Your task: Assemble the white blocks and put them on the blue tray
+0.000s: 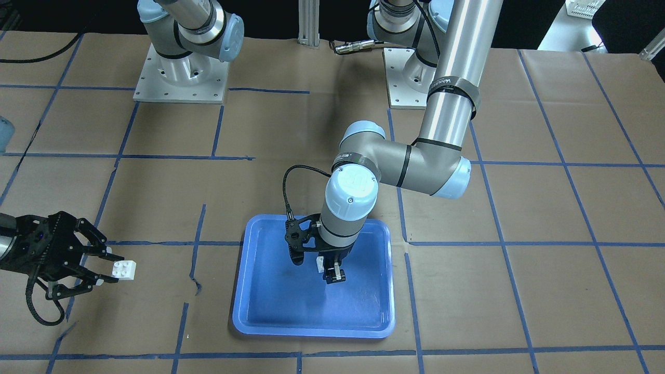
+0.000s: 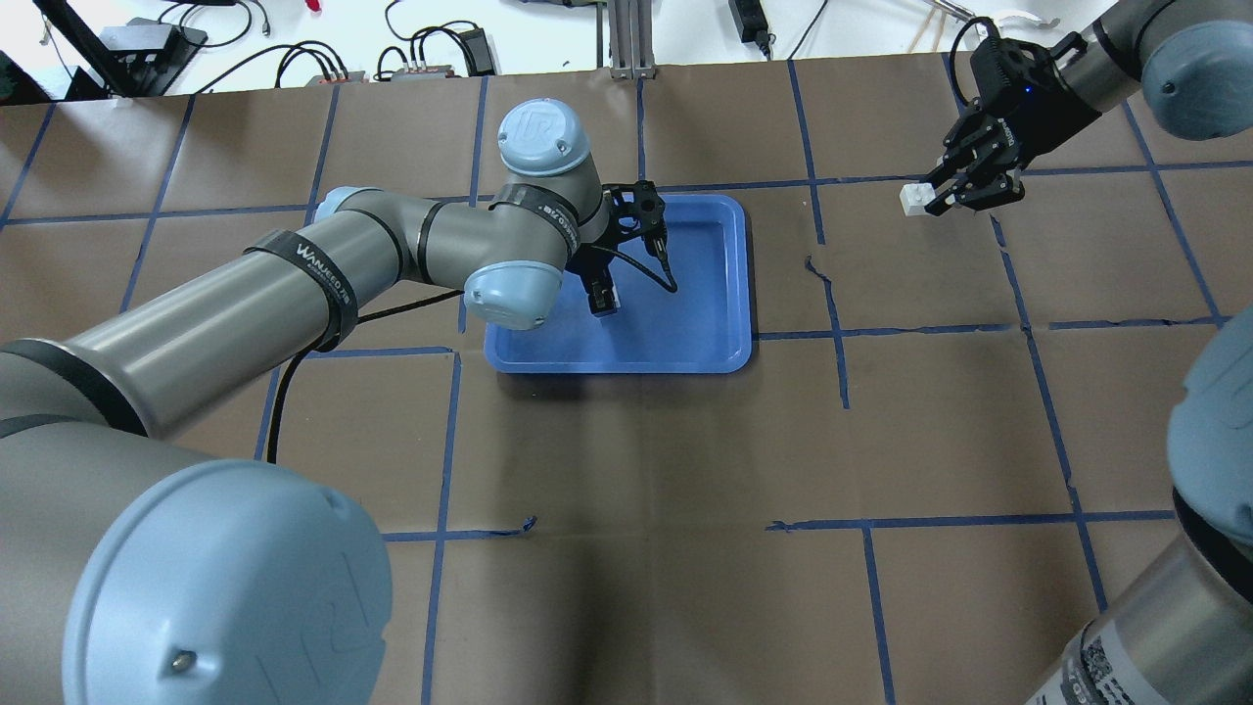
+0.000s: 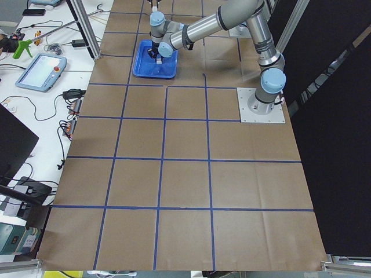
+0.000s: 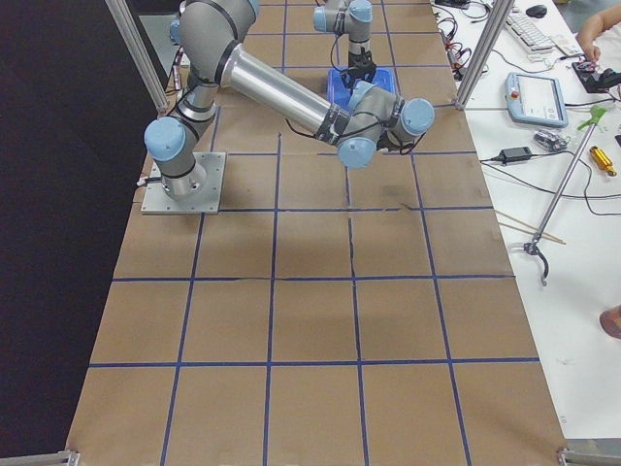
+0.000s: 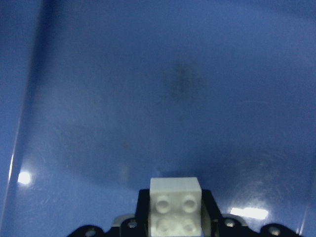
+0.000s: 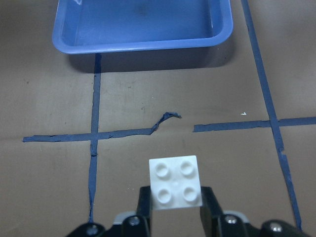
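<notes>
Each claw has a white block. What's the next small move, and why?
Probably swing the right claw and its white block toward the blue tray. The left claw has the other white block between its fingers at the tray, while the right one hangs over the table beside it, so the two are too far apart to join.

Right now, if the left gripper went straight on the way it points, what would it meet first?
The left gripper, with the white block between its fingers, points straight down at the blue tray's floor, which it would meet first. Any gap between the block and the floor is hard to judge.
</notes>
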`<state>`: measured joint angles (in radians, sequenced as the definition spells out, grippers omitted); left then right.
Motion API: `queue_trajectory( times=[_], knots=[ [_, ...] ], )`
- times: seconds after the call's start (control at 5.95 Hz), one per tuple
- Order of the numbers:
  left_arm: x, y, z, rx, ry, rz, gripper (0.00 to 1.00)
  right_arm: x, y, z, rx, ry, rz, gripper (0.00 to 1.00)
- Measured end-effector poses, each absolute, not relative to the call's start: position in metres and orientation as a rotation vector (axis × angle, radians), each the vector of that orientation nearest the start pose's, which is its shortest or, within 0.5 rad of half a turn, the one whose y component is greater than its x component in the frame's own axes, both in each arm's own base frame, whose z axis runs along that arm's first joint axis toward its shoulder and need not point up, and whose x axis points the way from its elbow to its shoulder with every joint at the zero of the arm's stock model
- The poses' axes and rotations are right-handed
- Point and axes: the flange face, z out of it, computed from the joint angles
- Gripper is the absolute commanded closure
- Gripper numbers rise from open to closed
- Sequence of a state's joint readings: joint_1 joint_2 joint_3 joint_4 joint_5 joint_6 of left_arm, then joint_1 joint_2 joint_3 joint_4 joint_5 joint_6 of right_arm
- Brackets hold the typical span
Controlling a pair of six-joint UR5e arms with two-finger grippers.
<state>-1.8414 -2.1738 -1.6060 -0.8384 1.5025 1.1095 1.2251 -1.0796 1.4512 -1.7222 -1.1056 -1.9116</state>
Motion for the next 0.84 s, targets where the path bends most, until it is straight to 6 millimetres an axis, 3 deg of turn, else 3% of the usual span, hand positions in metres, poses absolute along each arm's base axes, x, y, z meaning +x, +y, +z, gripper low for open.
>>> queue_trajectory(
  times=[0.34, 0.5, 0.84],
  knots=[
    [-0.313, -0.605, 0.201, 1.999, 2.429, -0.203, 0.0, -0.032, -0.666, 0.284, -1.881, 1.949, -0.443, 0.76],
    [-0.31, -0.607, 0.218, 1.979, 2.413, -0.221, 0.0, -0.018, -0.667, 0.284, -1.887, 1.942, -0.435, 0.76],
    [-0.286, -0.6, 0.285, 1.843, 2.354, -0.171, 0.0, 0.025, -0.67, 0.285, -1.883, 1.955, -0.416, 0.76]
  ],
)
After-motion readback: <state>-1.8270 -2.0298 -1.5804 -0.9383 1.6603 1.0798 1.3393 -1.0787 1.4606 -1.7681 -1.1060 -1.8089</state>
